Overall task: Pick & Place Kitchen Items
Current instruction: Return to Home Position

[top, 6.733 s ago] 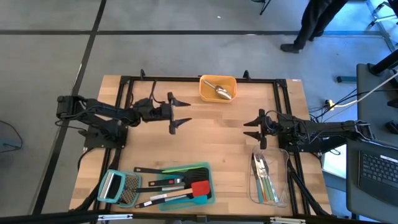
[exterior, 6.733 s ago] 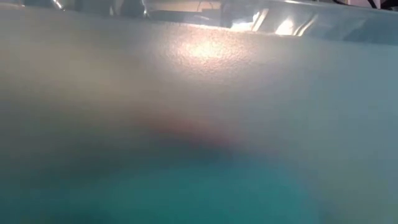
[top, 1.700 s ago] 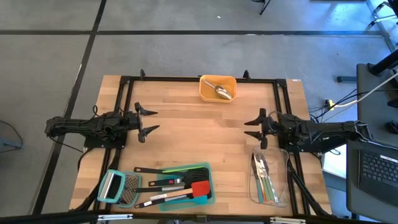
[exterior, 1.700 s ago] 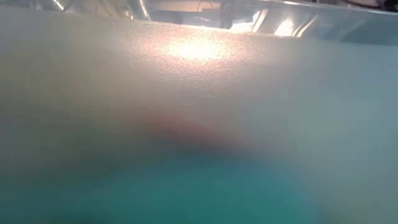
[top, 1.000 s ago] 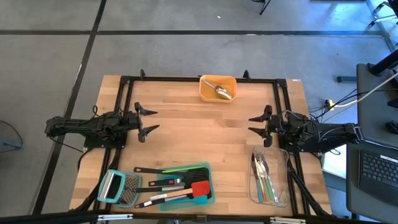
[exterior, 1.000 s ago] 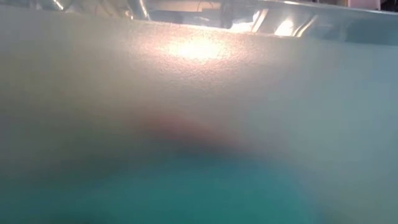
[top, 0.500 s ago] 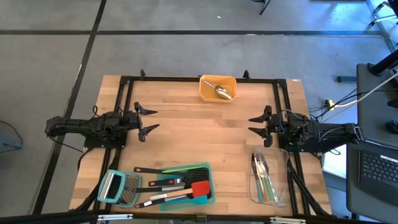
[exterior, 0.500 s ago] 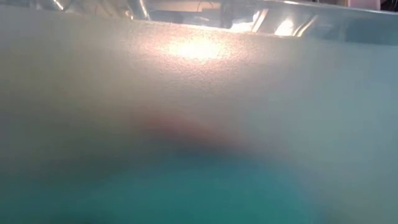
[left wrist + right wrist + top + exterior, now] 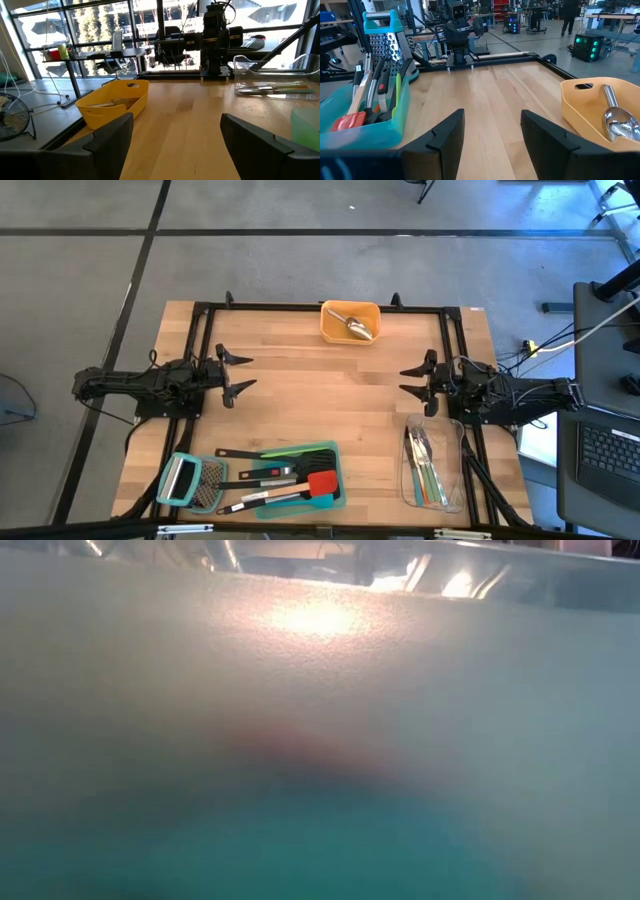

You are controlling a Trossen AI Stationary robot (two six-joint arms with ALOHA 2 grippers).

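The left pincer [image 9: 238, 374] hangs spread and empty over the left side of the desk [image 9: 330, 395]. The turners [image 9: 270, 480] lie in the teal bin [image 9: 335, 452] at one long edge, handles out to the left. I think they are light and stiff, best taken at mid-handle. The scoop [image 9: 355, 327] sits in the orange bin [image 9: 326, 310] at the opposite edge; smooth metal, probably slippery. The right pincer [image 9: 408, 381], also spread and empty, is near the clear bin [image 9: 458, 480] holding thin cutlery [image 9: 425, 460]
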